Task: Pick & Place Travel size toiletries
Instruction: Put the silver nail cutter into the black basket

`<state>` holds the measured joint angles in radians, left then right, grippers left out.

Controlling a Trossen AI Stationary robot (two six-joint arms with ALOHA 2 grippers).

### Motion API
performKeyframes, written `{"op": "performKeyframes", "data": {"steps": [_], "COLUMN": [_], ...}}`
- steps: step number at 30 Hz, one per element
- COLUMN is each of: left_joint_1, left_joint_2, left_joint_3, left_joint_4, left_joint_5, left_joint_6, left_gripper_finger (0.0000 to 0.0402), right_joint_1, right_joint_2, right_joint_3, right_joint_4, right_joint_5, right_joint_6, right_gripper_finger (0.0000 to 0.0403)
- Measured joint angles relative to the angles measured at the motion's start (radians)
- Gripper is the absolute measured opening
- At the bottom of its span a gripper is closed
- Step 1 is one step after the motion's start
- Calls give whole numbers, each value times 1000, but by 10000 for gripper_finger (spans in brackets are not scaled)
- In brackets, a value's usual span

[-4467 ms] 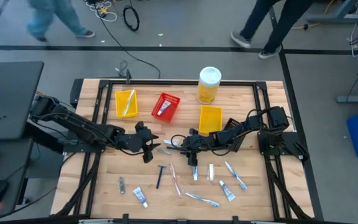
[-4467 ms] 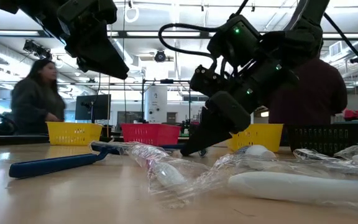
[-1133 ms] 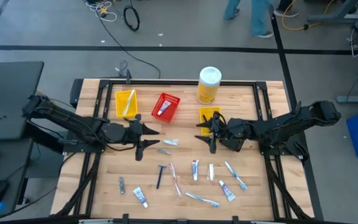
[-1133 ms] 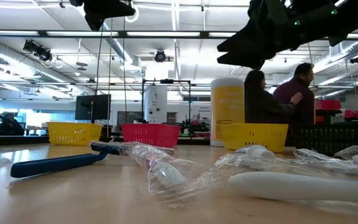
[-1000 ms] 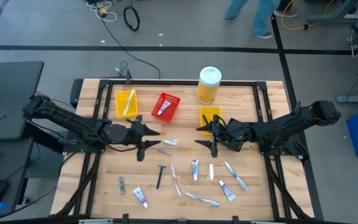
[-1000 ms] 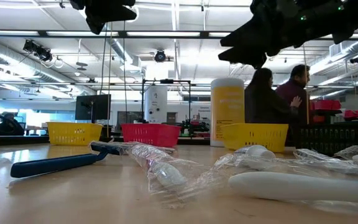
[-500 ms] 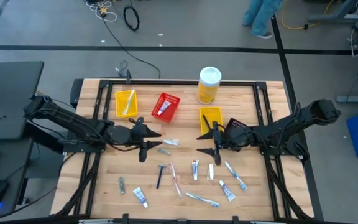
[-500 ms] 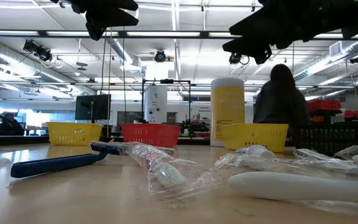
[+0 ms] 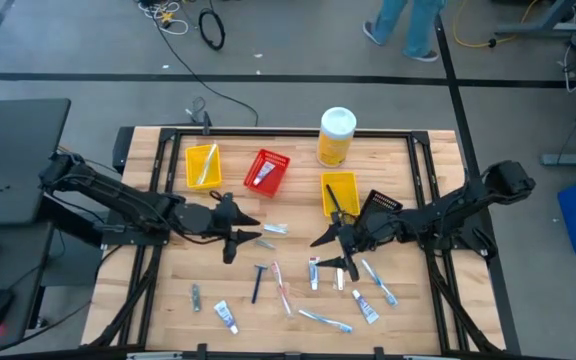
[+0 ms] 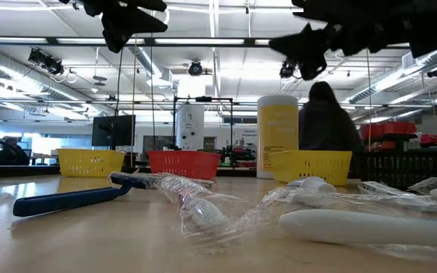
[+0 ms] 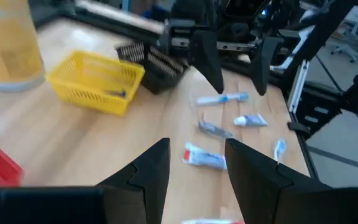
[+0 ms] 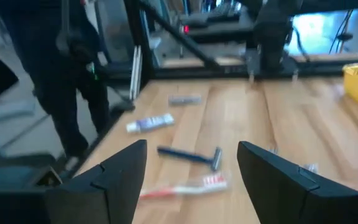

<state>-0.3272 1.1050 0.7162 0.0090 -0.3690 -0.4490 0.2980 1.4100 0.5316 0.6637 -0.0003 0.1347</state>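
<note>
right claw (image 9: pixel 332 251) moved down-table over toiletries (image 9: pixel 314 272) | fingers apart, empty | left claw (image 9: pixel 239 240) apart, empty

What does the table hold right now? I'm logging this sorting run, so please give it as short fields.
bins: yellow bin, red bin, second yellow bin, black bin
bottle: big yellow bottle at the far edge
loose toiletries: blue razor, toothpaste tube, among others
left gripper: jaws open, empty
right gripper: jaws open, empty, above the loose items
</note>
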Motion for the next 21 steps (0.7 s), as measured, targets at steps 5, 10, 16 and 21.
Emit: {"op": "performKeyframes", "data": {"steps": [5, 10, 16, 21], "left_joint_1": [-16, -31, -32, -32], "left_joint_2": [87, 160, 105, 5], "left_joint_3": [0, -1, -1, 0], "left_joint_4": [-16, -23, -32, -134], "left_joint_5": [33, 48, 33, -7], "left_joint_6": [-37, -30, -9, 42], "left_gripper_finger": [164, 164, 164, 164], "right_joint_1": [18, 17, 3, -34], "right_joint_2": [73, 156, 270, 364], "right_joint_3": [2, 79, 206, 284], "right_joint_4": [4, -15, -98, -98], "right_joint_5": [80, 110, 249, 307], "right_joint_6": [-38, 0, 15, 30], "right_gripper_finger": [244, 252, 267, 250]}}
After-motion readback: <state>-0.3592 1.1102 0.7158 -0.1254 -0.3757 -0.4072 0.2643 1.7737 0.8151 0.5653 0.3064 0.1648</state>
